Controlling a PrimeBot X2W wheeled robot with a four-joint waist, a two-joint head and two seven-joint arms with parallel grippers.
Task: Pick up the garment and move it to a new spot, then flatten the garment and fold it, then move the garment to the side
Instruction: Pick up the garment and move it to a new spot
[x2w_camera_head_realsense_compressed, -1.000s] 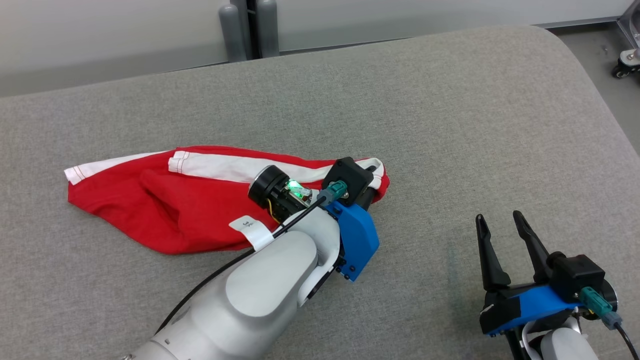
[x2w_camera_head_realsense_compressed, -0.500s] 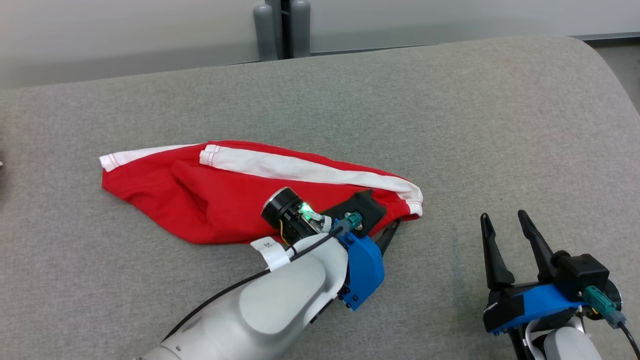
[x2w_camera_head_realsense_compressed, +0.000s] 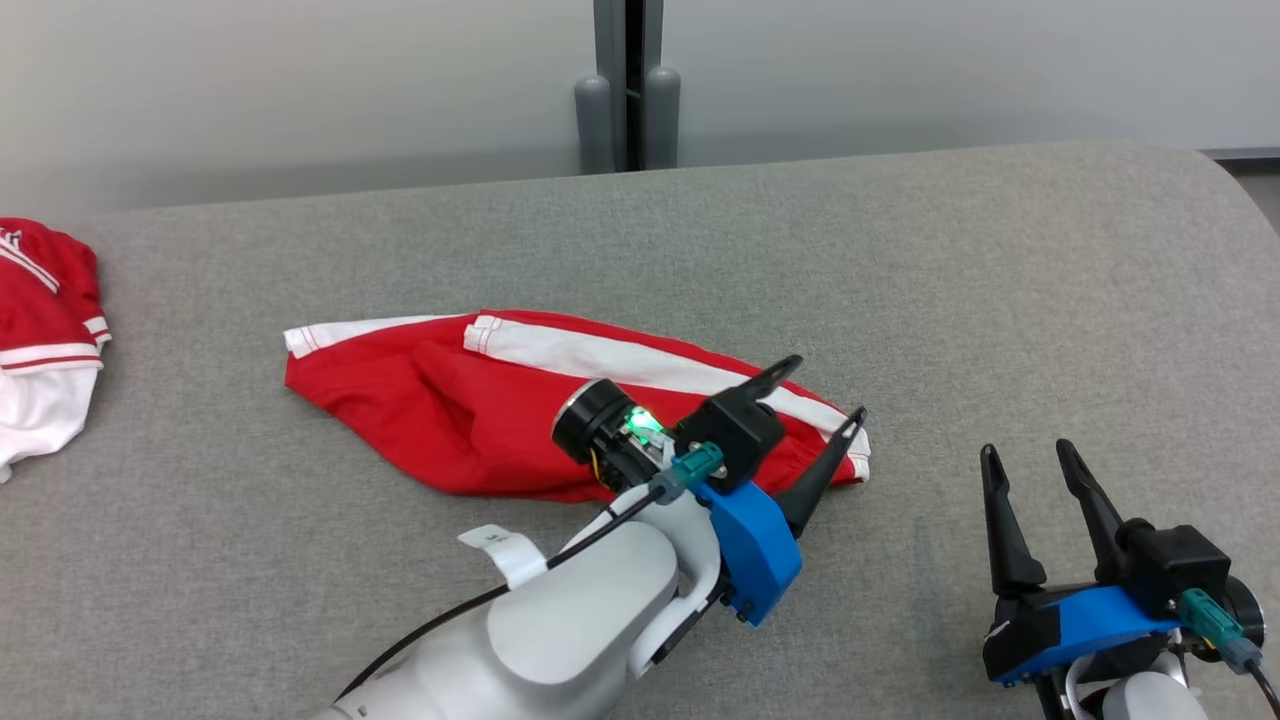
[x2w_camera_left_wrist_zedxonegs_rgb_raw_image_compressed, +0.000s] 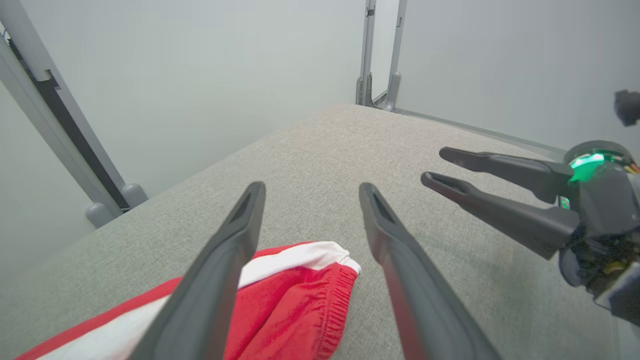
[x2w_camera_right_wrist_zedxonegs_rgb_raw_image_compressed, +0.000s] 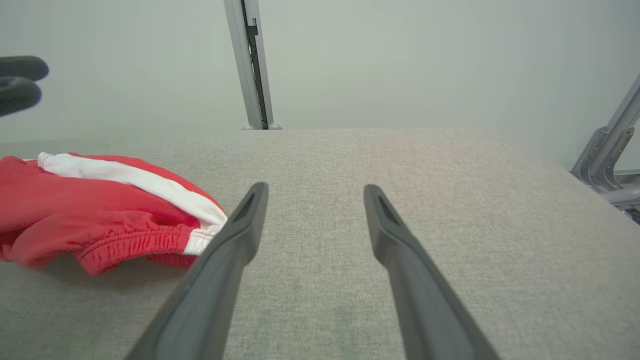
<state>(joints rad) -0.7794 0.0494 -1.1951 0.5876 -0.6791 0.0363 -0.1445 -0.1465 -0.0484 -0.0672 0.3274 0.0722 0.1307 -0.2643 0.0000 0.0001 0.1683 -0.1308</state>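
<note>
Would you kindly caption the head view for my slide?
Left end effector open over shorts; right end effector open beside them.

The garment (x2w_camera_head_realsense_compressed: 450, 420) was red with a white side stripe. The table (x2w_camera_head_realsense_compressed: 900, 280) under it was flecked grey. Left of the garment, a second cloth (x2w_camera_head_realsense_compressed: 40, 340) was red and white, thinly striped.

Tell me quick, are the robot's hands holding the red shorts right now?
Left gripper: open, holding nothing, fingers spread at the end of the red shorts.
Right gripper: open, holding nothing, over the grey padded surface.
</note>
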